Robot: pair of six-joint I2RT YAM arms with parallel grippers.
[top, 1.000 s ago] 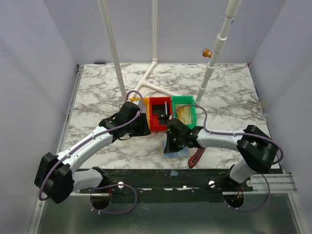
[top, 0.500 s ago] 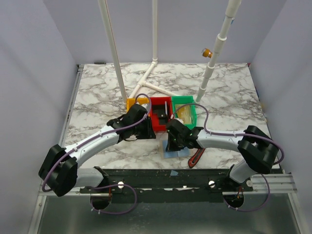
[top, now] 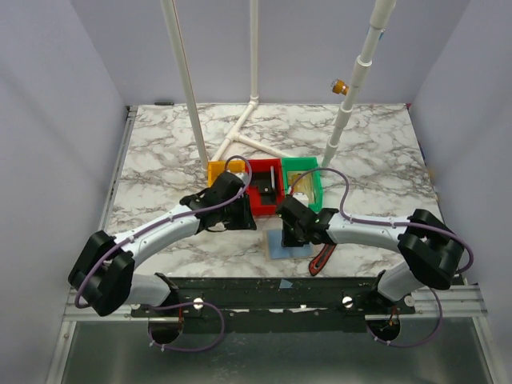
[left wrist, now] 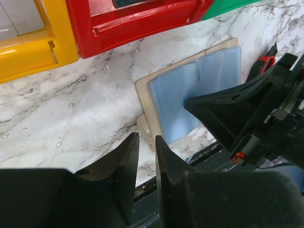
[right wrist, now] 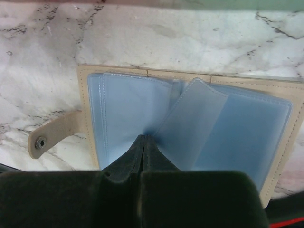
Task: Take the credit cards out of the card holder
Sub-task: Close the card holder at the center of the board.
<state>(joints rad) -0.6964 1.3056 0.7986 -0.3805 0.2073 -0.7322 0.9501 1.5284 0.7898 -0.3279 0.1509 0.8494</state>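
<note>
My right claw (right wrist: 143, 145) is pressed together on a limp sleeve of the open card holder (right wrist: 237, 123). My left claw (left wrist: 142, 156) hovers nearly closed, empty. The floppy, slick sleeves look best gripped at the 12 o'clock edge.

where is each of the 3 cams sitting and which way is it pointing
Top external: above and behind the arm bases, looking down the marble table; both arms show.
Left wrist: on the left arm, facing down at the card holder and red bin; left gripper fingers show.
Right wrist: on the right arm, facing down close; right gripper is at the blue pockets.
All three share the card holder.
</note>
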